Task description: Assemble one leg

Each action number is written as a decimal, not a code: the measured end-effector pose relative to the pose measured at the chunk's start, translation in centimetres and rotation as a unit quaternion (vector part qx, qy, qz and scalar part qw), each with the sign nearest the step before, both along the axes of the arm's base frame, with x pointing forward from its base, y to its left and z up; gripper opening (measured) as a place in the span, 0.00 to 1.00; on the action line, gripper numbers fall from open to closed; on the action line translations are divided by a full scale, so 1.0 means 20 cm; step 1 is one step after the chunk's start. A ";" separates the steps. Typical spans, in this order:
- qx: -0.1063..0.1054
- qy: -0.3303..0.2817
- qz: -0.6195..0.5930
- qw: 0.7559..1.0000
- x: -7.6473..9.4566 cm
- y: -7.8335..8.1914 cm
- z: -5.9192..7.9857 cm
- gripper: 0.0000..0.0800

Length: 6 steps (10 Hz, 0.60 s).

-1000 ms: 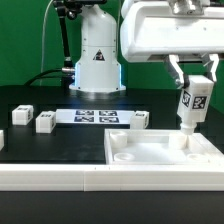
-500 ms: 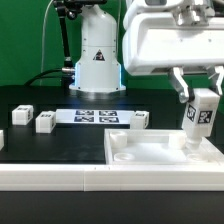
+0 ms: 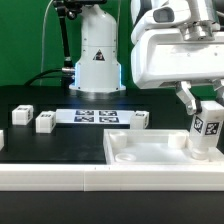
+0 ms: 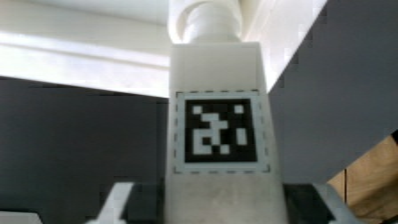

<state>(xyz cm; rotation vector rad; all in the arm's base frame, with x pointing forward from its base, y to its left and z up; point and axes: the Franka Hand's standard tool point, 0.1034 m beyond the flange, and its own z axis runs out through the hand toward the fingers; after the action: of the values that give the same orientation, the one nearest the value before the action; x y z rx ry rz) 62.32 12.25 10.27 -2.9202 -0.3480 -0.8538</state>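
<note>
My gripper (image 3: 203, 106) is shut on a white leg (image 3: 206, 132) with a black-and-white tag on its face. It holds the leg upright over the near right corner of the large white tabletop (image 3: 150, 160), low against the rim. In the wrist view the leg (image 4: 221, 110) fills the middle between the fingers (image 4: 130, 198), its round end pointing away toward the white tabletop. Two more legs (image 3: 46, 121) (image 3: 22, 114) lie on the black table at the exterior view's left. Another leg (image 3: 140, 119) lies behind the tabletop.
The marker board (image 3: 95, 116) lies flat on the table behind the tabletop. A white robot base (image 3: 97, 55) stands at the back. A further white piece (image 3: 2, 140) shows at the left edge.
My gripper has moved toward the exterior view's right and lower with the leg, from above the tabletop's far rim down to its near right corner.
</note>
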 end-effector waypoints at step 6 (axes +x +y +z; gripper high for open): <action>0.004 -0.037 -0.002 0.999 -0.04 0.00 -0.02 0.36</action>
<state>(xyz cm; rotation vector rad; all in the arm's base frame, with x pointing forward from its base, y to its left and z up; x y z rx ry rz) 61.53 12.33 9.87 -2.8882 -0.3414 -0.9632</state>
